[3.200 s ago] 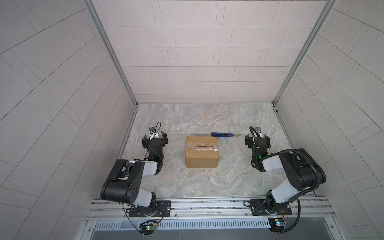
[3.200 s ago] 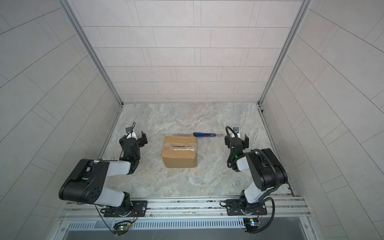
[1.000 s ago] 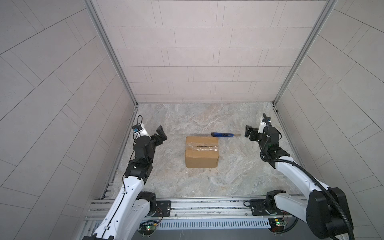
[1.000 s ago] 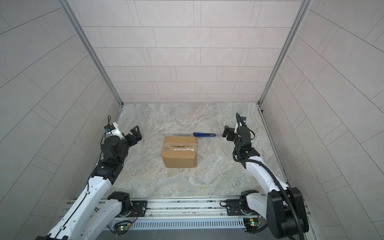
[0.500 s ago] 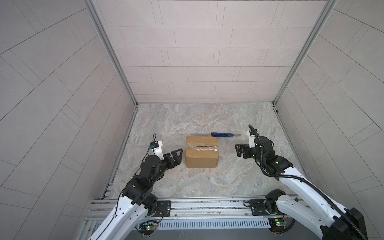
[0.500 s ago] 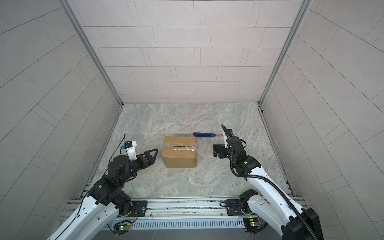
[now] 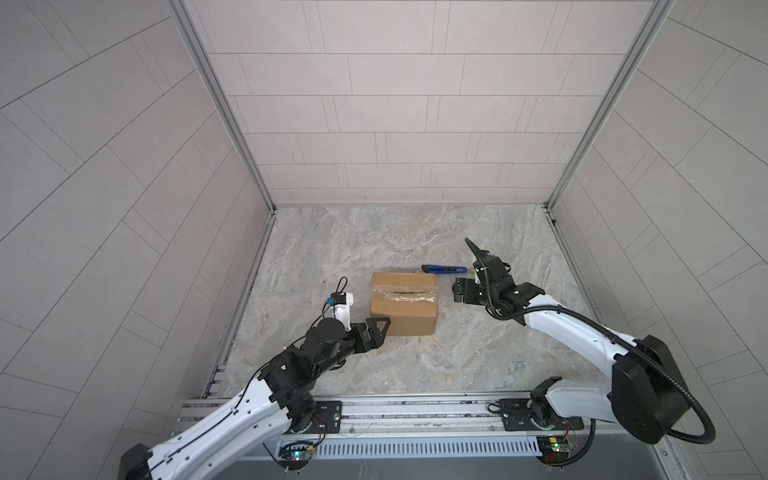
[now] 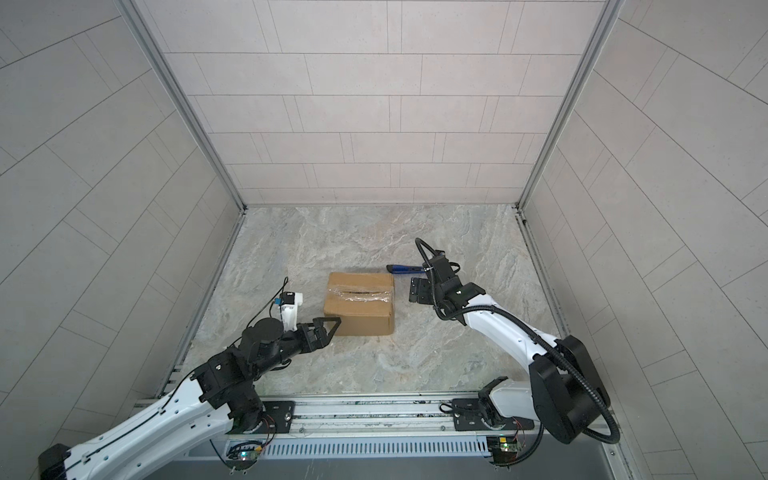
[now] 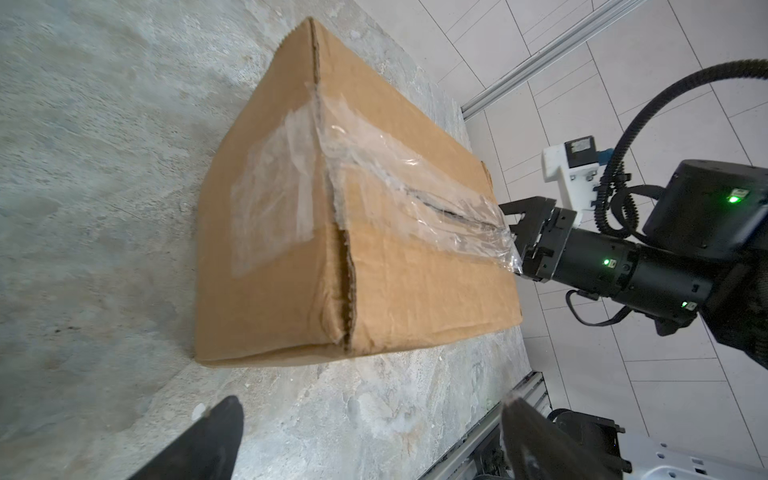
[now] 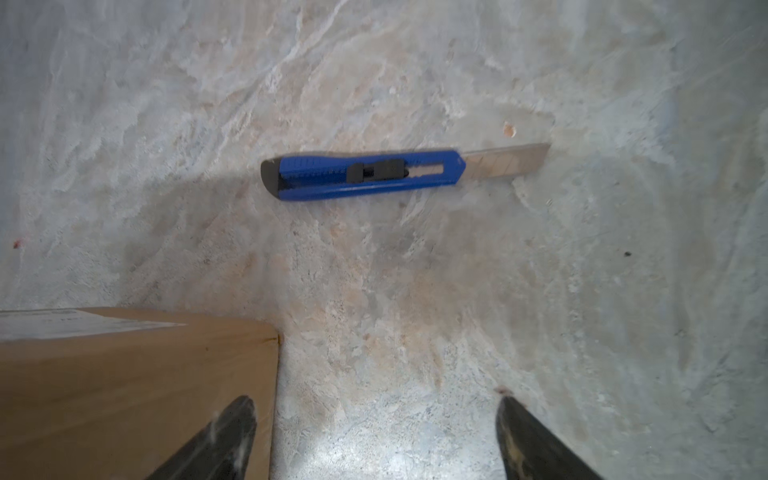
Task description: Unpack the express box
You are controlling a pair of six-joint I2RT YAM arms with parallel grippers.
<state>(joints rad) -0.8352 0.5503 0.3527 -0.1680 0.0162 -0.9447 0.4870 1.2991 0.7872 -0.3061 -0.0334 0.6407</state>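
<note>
The express box (image 7: 404,303) (image 8: 359,303), a small brown carton with clear tape along its top seam, sits shut in the middle of the marble floor. The left wrist view shows its taped end and top (image 9: 332,228). My left gripper (image 7: 382,332) (image 8: 332,328) (image 9: 370,405) is open at the box's near left corner, with only floor between its fingers. My right gripper (image 7: 457,291) (image 8: 412,291) (image 10: 374,399) is open beside the box's right end (image 10: 124,386), low over the floor and empty. It also shows behind the box in the left wrist view, as the right gripper (image 9: 519,224).
A blue utility knife (image 7: 444,269) (image 8: 405,269) (image 10: 365,174) lies on the floor just behind the box's far right corner, its blade pushed out. Tiled walls close in three sides. A metal rail (image 7: 415,409) with both arm bases runs along the front.
Both arms have swung in from the sides. The left gripper came down to the box's near left corner. The right gripper moved in to the box's right end, near the knife.
</note>
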